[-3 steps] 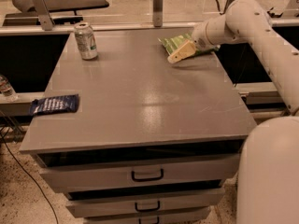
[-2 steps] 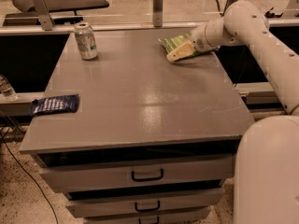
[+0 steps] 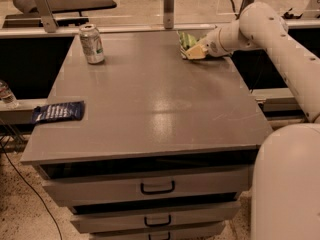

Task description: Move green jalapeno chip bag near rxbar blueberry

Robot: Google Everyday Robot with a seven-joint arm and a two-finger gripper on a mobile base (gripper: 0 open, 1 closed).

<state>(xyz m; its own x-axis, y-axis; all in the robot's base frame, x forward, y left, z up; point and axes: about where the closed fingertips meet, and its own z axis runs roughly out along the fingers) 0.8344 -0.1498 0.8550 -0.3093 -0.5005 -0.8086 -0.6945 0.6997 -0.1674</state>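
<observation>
Pincer (image 3: 192, 53) is closing around green jalapeno chip bag (image 3: 186, 39).

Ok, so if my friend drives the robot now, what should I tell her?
Gripper: at the far right of the table, right at the chip bag. I can't tell if it holds the bag.
Chip bag: far right edge, by the gripper.
Rxbar: lying flat at the front left corner, across the table from the bag. A can stands far left.
Done: the gripper is at the bag.
Left: carry the bag to the front left and set it down beside the rxbar.
</observation>
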